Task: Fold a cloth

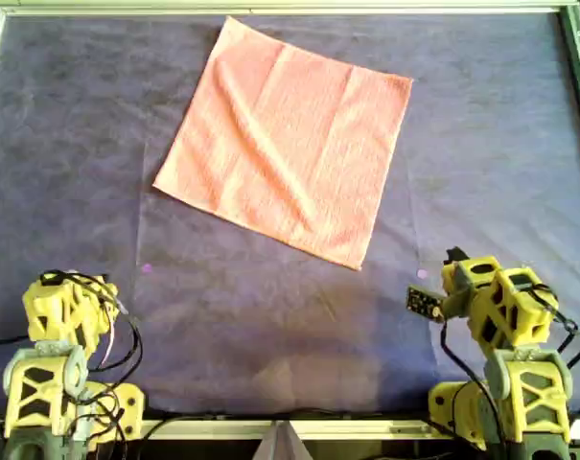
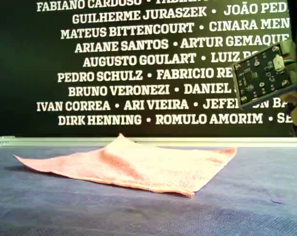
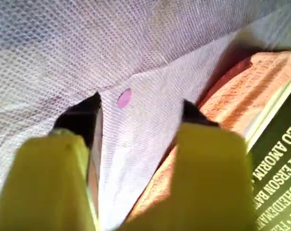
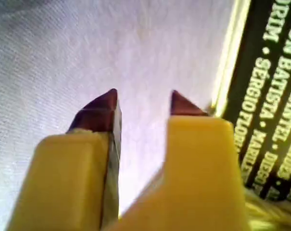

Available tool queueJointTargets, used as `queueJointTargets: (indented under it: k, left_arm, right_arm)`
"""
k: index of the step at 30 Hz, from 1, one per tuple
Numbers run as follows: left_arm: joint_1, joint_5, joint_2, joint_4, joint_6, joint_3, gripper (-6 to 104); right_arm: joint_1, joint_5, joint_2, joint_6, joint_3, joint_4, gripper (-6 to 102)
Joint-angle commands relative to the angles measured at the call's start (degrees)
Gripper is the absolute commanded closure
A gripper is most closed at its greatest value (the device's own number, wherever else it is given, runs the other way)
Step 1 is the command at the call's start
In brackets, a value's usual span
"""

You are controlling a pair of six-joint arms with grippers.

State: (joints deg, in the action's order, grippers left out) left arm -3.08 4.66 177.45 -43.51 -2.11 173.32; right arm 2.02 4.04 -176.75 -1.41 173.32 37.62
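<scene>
Both pairs of jaws stand parted with nothing between them. The left gripper (image 3: pixel 140 113) points over bare purple-grey covering, with the cloth (image 3: pixel 241 91) ahead of its jaws and off to one side, not touching. The right gripper (image 4: pixel 143 103) looks along empty covering toward the desk's far rail; no cloth shows in front of it.

In the overhead view the cloth (image 1: pixel 285 139) lies flat well beyond both arms, turned like a diamond, so it has no real long axis; its diagonals run roughly toward and away from the arms and across. The corner nearest the arms points down toward the gap between them, somewhat closer to the right arm (image 1: pixel 496 307), while the side corner toward the overhead view's left faces the left arm (image 1: pixel 64 316). My guess is that the right arm has the shorter reach to that near corner, and the left would go for the side corner.

The cloth is salmon pink, thin and finely ribbed, with faint creases. From the exterior view it (image 2: pixel 133 164) sits a little humped at the far corner, edges otherwise lying down on the desk covering (image 1: pixel 270 335). A small pink dot (image 3: pixel 124 98) marks the covering just ahead of the left jaws. No fold has been started.
</scene>
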Motion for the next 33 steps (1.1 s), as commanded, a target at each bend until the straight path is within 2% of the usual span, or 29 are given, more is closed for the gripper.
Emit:
queueJointTargets:
  k: [1,5,8,9,12,16,18,23,26,31,33]
  left_arm:
    - [1.5,0.4,0.1,1.8,-0.3,-2.1,26]
    - [1.9,1.1,0.2,2.2,-0.4,-6.1,24]
    - [3.8,1.0,0.1,2.3,-0.4,-11.2,24]
    - [4.4,1.0,0.1,2.3,-0.4,-12.5,24]
    - [6.7,1.0,0.0,2.3,-0.4,-15.3,24]
    - [11.8,1.0,-1.3,2.4,-0.4,-16.4,24]
    - [13.9,1.0,-4.8,3.6,-0.4,-16.7,24]
    - [14.0,0.9,-22.3,12.1,-0.4,-21.3,24]
    - [14.2,0.9,-36.5,14.2,-0.4,-28.7,24]
    - [14.1,-0.1,-58.3,14.4,0.7,-42.9,24]
    - [13.9,-0.2,-65.2,14.4,2.5,-47.8,24]
  right_arm:
    - [0.5,0.6,-2.7,0.26,0.4,-3.3,43]
    - [0.7,0.7,-2.7,0.70,-0.2,-3.3,40]
    - [2.8,0.8,-2.7,0.53,-2.8,-3.4,40]
    - [4.4,0.8,-2.6,-0.18,-4.0,-3.4,40]
    - [11.4,0.8,-2.5,-0.26,-7.7,-3.3,41]
    - [22.0,0.6,-2.3,-0.35,-11.3,-3.3,41]
    - [24.4,-0.3,-2.3,-0.35,-11.9,-3.3,41]
    - [25.5,0.7,-2.2,-0.35,-12.1,-2.5,40]
    - [25.5,0.7,1.8,-0.35,-13.5,-2.3,40]
    - [25.5,0.8,25.5,-0.35,-26.2,-2.1,40]
    - [25.5,0.8,37.5,-0.35,-33.3,-2.1,40]
